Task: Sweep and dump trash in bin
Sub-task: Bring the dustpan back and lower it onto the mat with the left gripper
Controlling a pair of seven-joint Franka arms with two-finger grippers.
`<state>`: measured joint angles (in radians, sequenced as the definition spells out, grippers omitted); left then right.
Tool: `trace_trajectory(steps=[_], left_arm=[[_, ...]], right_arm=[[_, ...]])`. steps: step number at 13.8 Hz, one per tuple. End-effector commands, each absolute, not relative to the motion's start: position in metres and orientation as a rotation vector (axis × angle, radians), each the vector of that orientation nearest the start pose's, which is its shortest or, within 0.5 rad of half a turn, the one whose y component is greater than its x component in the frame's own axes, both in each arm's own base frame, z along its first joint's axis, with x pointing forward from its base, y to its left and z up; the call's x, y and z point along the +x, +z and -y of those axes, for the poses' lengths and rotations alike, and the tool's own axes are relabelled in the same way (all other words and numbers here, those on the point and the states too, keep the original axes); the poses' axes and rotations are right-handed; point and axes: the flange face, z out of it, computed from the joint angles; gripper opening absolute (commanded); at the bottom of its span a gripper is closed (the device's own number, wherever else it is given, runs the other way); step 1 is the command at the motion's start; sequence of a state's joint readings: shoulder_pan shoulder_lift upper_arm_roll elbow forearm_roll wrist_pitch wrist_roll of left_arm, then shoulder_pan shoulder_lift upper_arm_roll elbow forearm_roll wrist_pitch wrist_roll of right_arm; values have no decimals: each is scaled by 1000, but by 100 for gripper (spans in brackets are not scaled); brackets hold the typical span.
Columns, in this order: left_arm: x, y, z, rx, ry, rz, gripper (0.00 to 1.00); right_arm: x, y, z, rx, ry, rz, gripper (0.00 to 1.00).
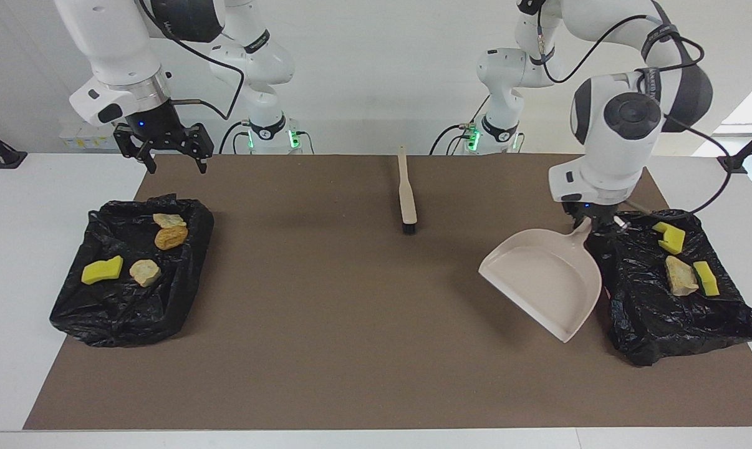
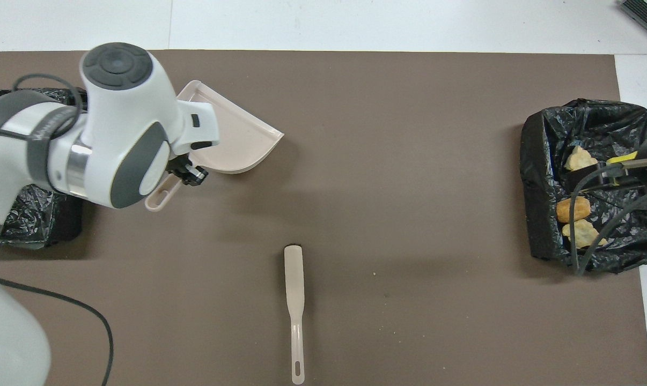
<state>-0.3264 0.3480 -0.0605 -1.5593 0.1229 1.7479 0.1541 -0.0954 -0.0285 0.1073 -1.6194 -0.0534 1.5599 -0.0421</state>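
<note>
You have no scraps left on the mat [image 1: 326,312]: all trash [image 1: 681,275] lies in the two bag-lined bins [image 1: 669,312], the left claw [image 1: 594,223] clamps the empty dustpan [image 1: 541,280], and the right claw [image 1: 170,163] hangs open and idle over the tabletop [image 1: 14,206].

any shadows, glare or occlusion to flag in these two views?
Facing view: soft shadows on the brown mat beside the dustpan and brush; glossy highlights on both black bin bags. Overhead view: the left arm hides most of its bin; cables cross the other bin's trash; a broad soft shadow lies mid-mat.
</note>
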Motion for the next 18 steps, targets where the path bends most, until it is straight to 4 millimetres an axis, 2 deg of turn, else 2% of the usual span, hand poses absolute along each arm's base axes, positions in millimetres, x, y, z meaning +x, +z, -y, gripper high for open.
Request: trace_trajectory(steps=[1, 4, 6, 8, 11, 12, 13, 18], left_arm=[[601, 426, 280, -2996, 138, -600, 0], [594, 419, 332, -3065, 98, -388, 0], [586, 420, 354, -3134, 76, -216, 0], [571, 409, 383, -3130, 81, -193, 0], [569, 390, 389, -3123, 120, -160, 0], [563, 385, 403, -3123, 102, -181, 0], [560, 382, 409, -3123, 96, -182, 0], [565, 381, 401, -3132, 99, -161, 0]], right_arm=[[521, 612, -6, -3184, 85, 77, 100], [520, 611, -7, -3184, 90, 80, 100], [519, 611, -7, -3183, 100, 84, 100], [519, 611, -7, -3183, 100, 84, 100], [519, 611, -7, -3183, 100, 87, 100], [519, 611, -7, -3183, 100, 87, 100], [519, 611, -6, -3183, 100, 87, 100], [519, 612, -6, -3183, 97, 89, 100]])
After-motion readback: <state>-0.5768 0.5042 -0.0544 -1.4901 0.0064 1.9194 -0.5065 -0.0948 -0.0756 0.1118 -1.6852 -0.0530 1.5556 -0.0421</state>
